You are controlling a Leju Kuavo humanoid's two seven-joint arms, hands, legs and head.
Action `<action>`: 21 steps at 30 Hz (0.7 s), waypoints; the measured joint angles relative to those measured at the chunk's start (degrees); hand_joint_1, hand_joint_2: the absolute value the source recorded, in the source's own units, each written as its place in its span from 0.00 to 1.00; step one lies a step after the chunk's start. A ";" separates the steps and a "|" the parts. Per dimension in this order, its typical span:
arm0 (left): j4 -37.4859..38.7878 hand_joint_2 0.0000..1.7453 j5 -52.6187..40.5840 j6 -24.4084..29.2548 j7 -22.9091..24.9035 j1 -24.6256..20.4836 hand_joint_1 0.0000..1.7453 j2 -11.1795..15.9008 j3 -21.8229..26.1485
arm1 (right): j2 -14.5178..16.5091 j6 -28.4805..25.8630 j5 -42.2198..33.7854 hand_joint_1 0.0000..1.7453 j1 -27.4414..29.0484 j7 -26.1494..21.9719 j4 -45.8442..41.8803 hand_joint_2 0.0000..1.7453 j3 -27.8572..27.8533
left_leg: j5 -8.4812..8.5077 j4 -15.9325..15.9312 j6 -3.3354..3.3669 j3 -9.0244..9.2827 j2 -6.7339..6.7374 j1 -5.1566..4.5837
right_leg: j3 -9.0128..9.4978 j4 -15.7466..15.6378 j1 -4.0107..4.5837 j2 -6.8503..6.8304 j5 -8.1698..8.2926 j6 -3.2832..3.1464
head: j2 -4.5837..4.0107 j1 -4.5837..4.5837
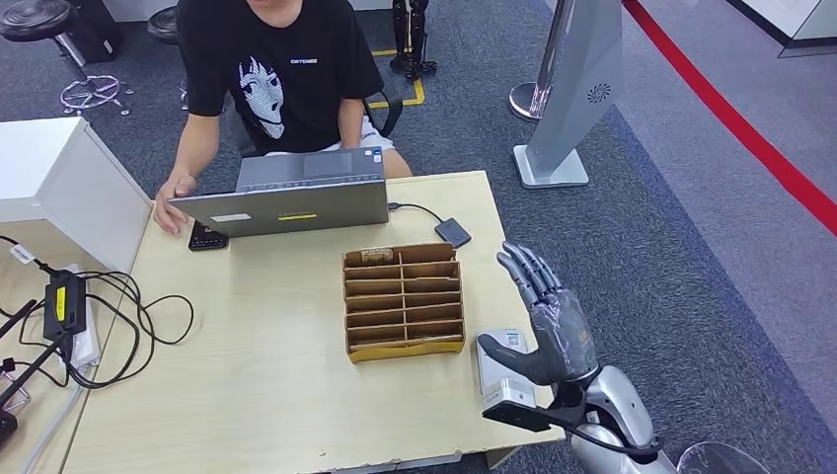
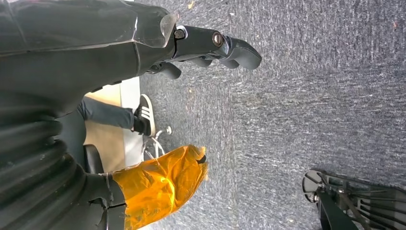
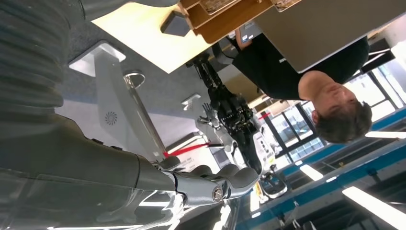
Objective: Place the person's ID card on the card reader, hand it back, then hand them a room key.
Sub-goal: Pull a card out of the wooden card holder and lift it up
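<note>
While empty, right hand (image 1: 553, 331) fingers (image 1: 528, 272) spread above table (image 1: 276, 375) edge

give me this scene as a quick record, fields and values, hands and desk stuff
right robot hand: raised upright past the table's right edge, fingers apart, holding nothing
left robot hand: hanging over grey carpet, fingers loosely curled, holding nothing
card reader: white box at the table's right front corner, just beside the right robot hand
wooden organizer: slotted tray, mid-table
laptop: open, at the far edge in front of the person
person: seated behind the laptop, one hand on the table beside it
ID card: not visible
table: light wood, cables at left
</note>
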 joint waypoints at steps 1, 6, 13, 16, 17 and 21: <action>-0.01 1.00 -0.16 -0.01 0.01 -0.01 0.00 0.00 0.00 | 0.23 -1.31 0.97 0.00 0.03 0.33 0.50 1.00 0.81 | 0.00 0.00 0.00 0.00 0.00 0.00 | 0.00 0.00 0.00 0.00 0.00 0.00 | 0.00 0.00; -0.01 1.00 -0.56 -0.03 0.07 -0.02 0.00 -0.01 0.00 | 1.09 -5.36 4.06 0.00 0.19 1.57 3.01 1.00 4.12 | 0.00 0.00 0.00 0.00 0.00 0.00 | 0.00 0.01 0.00 0.00 0.00 0.00 | 0.00 0.00; -0.01 1.00 -1.45 -0.06 0.08 -0.07 0.00 -0.01 0.00 | 1.52 -11.71 11.37 0.00 0.04 6.21 7.86 1.00 7.88 | 0.00 0.00 0.00 -0.01 0.00 0.00 | 0.00 0.00 -0.01 0.00 0.00 0.00 | 0.00 0.01; -0.01 1.00 -1.76 -0.09 0.08 -0.09 0.00 -0.02 0.00 | 1.56 -13.79 14.35 0.00 -0.04 7.76 10.75 1.00 9.68 | 0.00 0.00 0.00 -0.01 0.00 0.00 | 0.00 0.00 -0.01 0.00 0.00 0.00 | 0.00 0.00; -0.01 1.00 -1.84 -0.10 0.08 -0.10 0.00 -0.01 0.00 | 1.57 -13.96 14.61 0.00 -0.06 7.92 11.55 1.00 10.20 | 0.00 0.00 0.00 -0.01 0.00 0.00 | 0.00 0.00 -0.01 0.00 0.00 0.00 | 0.00 0.00; -0.01 1.00 -2.26 -0.12 0.08 -0.11 0.00 0.00 0.00 | 1.58 -14.21 15.21 0.00 -0.10 8.02 14.56 1.00 12.01 | 0.00 0.00 0.00 -0.01 0.00 0.00 | 0.00 0.00 -0.01 0.00 0.00 0.00 | 0.00 0.01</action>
